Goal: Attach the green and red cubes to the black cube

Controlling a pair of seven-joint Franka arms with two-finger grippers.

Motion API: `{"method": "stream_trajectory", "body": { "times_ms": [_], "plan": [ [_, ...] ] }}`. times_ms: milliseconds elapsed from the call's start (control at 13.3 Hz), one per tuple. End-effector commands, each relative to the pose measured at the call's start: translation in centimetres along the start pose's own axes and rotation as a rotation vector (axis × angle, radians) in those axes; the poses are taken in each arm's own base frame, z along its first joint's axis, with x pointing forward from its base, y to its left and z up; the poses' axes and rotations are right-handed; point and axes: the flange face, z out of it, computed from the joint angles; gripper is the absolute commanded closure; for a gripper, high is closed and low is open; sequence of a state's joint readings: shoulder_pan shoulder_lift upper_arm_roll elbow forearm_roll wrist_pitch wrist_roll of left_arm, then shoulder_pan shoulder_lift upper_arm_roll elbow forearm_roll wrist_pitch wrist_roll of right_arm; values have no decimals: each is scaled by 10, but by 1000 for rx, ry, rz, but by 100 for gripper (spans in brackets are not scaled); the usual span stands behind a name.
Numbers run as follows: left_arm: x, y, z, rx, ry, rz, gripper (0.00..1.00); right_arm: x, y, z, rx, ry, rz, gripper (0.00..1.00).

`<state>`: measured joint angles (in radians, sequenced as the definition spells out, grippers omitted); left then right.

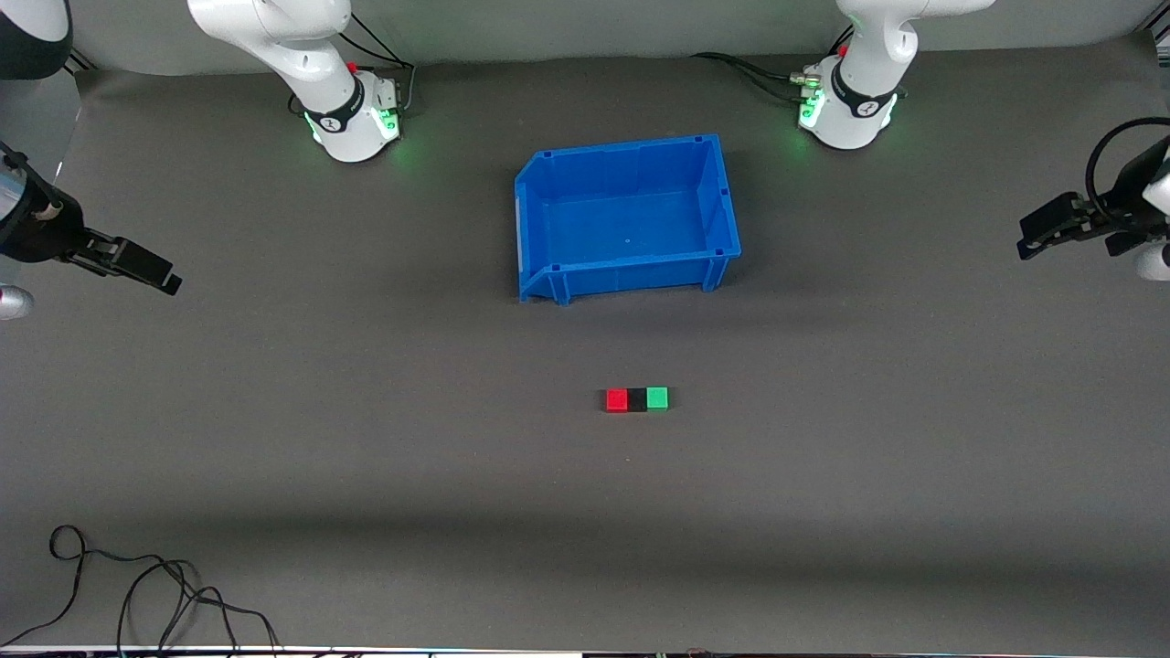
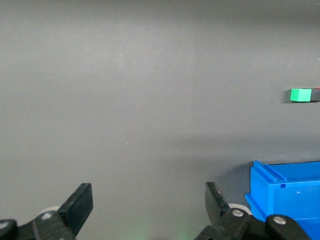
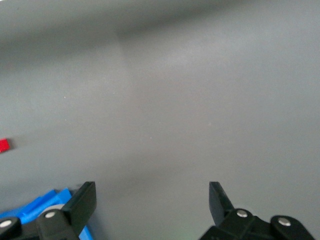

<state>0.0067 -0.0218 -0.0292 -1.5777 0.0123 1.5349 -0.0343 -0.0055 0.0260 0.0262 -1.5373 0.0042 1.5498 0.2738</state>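
Note:
The red cube (image 1: 617, 399), the black cube (image 1: 637, 399) and the green cube (image 1: 657, 397) sit in one touching row on the grey mat, black in the middle, nearer to the front camera than the blue bin (image 1: 548, 224). The green cube (image 2: 300, 95) shows in the left wrist view and the red cube (image 3: 4, 145) at the edge of the right wrist view. My left gripper (image 1: 1042, 233) is open and empty, held up at the left arm's end of the table. My right gripper (image 1: 151, 267) is open and empty, held up at the right arm's end.
The blue bin stands empty between the two arm bases; its corner shows in the left wrist view (image 2: 285, 195) and the right wrist view (image 3: 35, 210). A loose black cable (image 1: 137, 585) lies at the mat's near corner at the right arm's end.

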Motion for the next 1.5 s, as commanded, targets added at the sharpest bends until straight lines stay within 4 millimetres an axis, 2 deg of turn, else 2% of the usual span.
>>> {"method": "stream_trajectory", "body": {
  "times_ms": [0,150,375,675,1050,1425],
  "plan": [
    [-13,14,0,23,-13,45,0,-7,9,-9,-15,28,-113,0],
    [-26,13,6,26,-5,56,0,-7,16,-10,-11,28,-153,0],
    [-26,11,5,25,-2,53,0,-2,31,-7,4,21,-144,0],
    [-27,3,0,21,-1,34,0,-3,26,-7,5,18,-150,0],
    [-24,8,3,11,6,42,0,-3,23,-6,30,8,-157,0],
    [-28,1,3,6,-14,15,0,-6,19,-10,35,10,-148,0]
  ]
}}
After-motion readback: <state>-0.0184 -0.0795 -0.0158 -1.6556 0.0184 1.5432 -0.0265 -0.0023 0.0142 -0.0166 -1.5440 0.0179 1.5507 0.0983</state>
